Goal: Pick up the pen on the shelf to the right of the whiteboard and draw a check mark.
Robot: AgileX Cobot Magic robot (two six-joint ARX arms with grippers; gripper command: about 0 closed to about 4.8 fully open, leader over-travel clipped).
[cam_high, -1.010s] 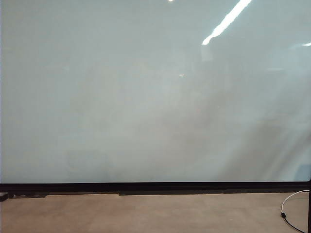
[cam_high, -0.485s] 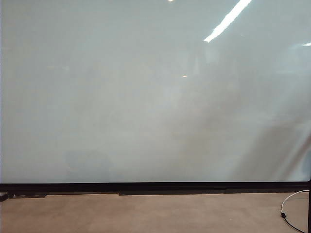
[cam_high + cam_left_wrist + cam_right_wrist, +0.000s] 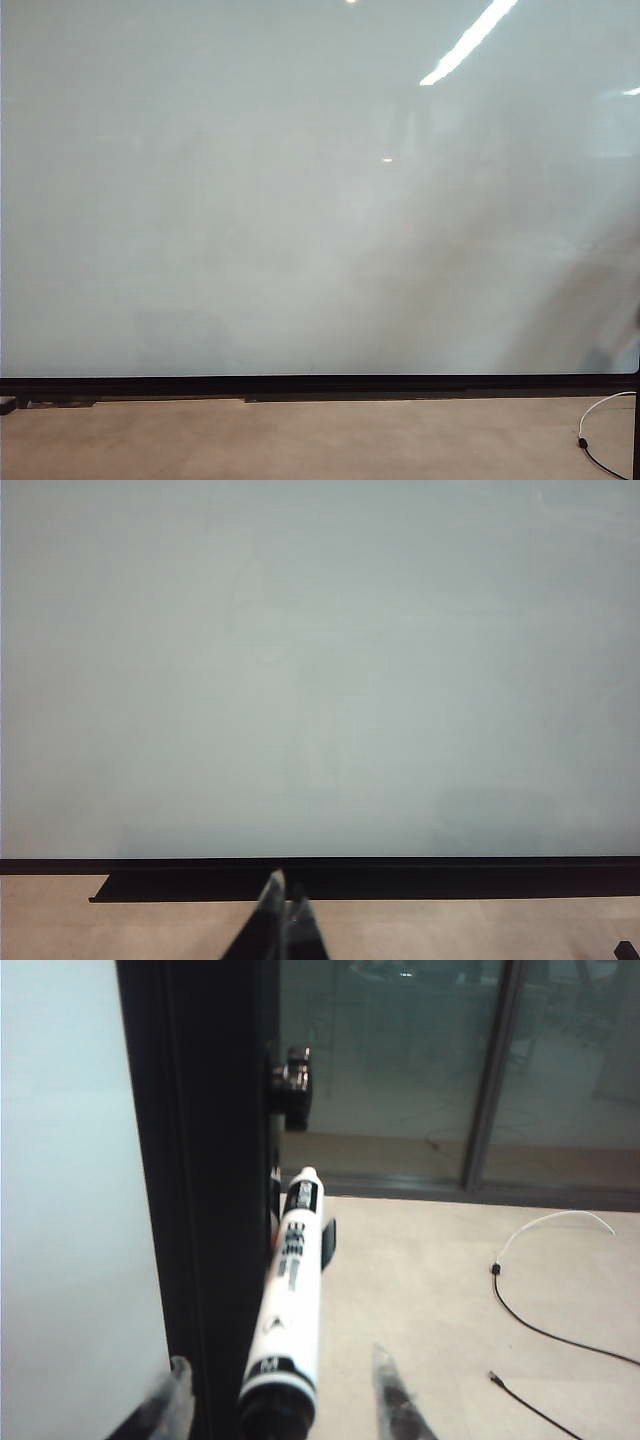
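Reflections on the whiteboard (image 3: pixel 300 200) shifted rightward. Right gripper (image 3: pixel 280 1400), jaws spread, straddles the pen (image 3: pixel 288 1310) for grasping; left gripper (image 3: pixel 280 920), pressed together, idles.

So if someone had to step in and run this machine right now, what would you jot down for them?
Right gripper: open, its fingers on either side of the slim white marker pen with black bands, not yet closed on it. The pen sits in its black holder beside the dark frame at the right edge of the large glossy white whiteboard.
Left gripper: shut, holding nothing, low in front of the board's bottom edge.
Done: right gripper lined up on the pen.
Left: grasp the pen, lift it out, draw the check mark. The board is blank.
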